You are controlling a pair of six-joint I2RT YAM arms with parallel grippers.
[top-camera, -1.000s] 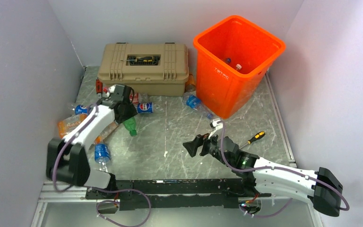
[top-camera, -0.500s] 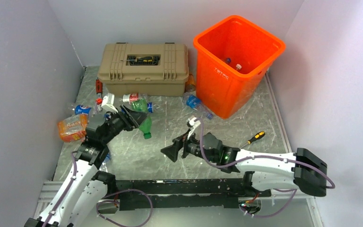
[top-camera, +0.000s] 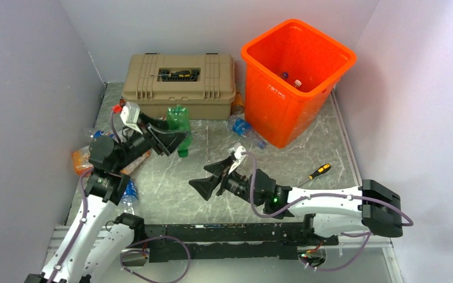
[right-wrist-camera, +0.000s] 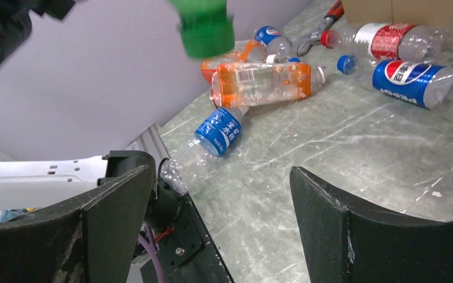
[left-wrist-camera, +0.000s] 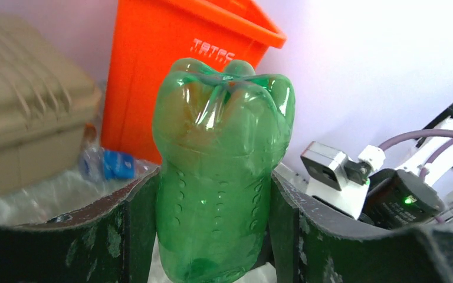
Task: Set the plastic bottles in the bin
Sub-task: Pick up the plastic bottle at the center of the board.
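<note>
My left gripper [top-camera: 174, 140] is shut on a green plastic bottle [top-camera: 179, 118] and holds it in the air in front of the toolbox. In the left wrist view the bottle [left-wrist-camera: 221, 165] stands base-up between the fingers [left-wrist-camera: 212, 230]. The orange bin [top-camera: 295, 76] stands at the back right and shows behind the bottle [left-wrist-camera: 171, 71], with two bottles inside [top-camera: 290, 79]. My right gripper [top-camera: 210, 180] is open and empty high over the middle of the table [right-wrist-camera: 221, 218]. Pepsi [right-wrist-camera: 416, 82], red-label [right-wrist-camera: 389, 38], orange-wrapped [right-wrist-camera: 262, 82] and blue-label [right-wrist-camera: 218, 131] bottles lie on the table.
A tan latched toolbox [top-camera: 180, 82] stands at the back left. A yellow-handled screwdriver [top-camera: 318, 171] lies behind my right arm. A blue-label bottle [top-camera: 245, 130] lies beside the bin's base. A red-handled tool [right-wrist-camera: 330, 15] lies near the bottles. Walls close in on both sides.
My left gripper has lifted the green bottle off the table and raised it toward the toolbox. My right arm has swung left across the table with its jaws open.
</note>
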